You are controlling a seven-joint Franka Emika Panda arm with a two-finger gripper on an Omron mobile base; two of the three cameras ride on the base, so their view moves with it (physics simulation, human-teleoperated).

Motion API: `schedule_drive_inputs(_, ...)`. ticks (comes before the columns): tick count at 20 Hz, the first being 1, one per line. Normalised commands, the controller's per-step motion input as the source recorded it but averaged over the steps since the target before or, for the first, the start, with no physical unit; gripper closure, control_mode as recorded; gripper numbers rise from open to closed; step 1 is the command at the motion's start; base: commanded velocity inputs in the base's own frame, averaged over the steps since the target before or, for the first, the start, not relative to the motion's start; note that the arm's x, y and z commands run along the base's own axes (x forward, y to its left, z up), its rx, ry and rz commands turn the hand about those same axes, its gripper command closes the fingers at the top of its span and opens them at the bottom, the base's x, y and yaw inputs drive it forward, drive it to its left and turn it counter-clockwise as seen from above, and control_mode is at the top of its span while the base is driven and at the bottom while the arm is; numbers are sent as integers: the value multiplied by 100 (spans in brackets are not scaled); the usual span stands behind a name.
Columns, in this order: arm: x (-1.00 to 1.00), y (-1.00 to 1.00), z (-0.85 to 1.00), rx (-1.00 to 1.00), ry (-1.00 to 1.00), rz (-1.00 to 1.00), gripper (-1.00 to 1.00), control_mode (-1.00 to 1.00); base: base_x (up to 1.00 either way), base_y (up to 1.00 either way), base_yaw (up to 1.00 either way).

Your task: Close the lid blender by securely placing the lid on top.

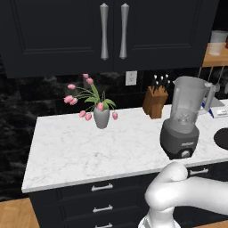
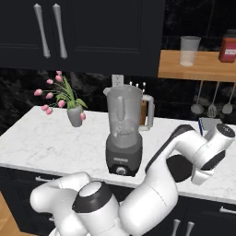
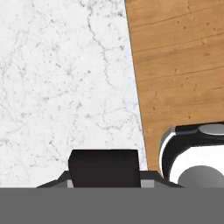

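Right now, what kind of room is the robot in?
It looks like a kitchen. There's a blender on a white marble counter, a wooden knife block by the wall, and dark cupboards above.

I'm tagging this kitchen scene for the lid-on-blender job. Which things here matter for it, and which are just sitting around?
For the job:
- blender, jar open at the top
- lid, held in the gripper beside the blender
- gripper, shut on the lid

Just lying about:
- vase of pink tulips
- knife block
- glass on the wooden shelf
- red jar
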Motion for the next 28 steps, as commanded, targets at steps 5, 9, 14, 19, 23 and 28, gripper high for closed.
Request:
schedule_drive_inputs(5, -6, -12, 100, 11, -30, -12, 100, -100, 0, 0, 0)
schedule_drive_inputs(9, -7, -15, 100, 14, -23, -8, 100, -100, 0, 0, 0)
schedule_drive_inputs(14, 0, 0, 100, 14, -18, -1, 100, -100, 0, 0, 0)
schedule_drive_inputs(19, 0, 0, 100, 14, -8, 0, 100, -100, 0, 0, 0)
schedule_drive_inputs(23, 0, 0, 100, 18, 0, 0, 100, -100, 0, 0, 0)
schedule_drive_inputs(28, 25, 18, 71, 24, 11, 3, 100, -100, 0, 0, 0)
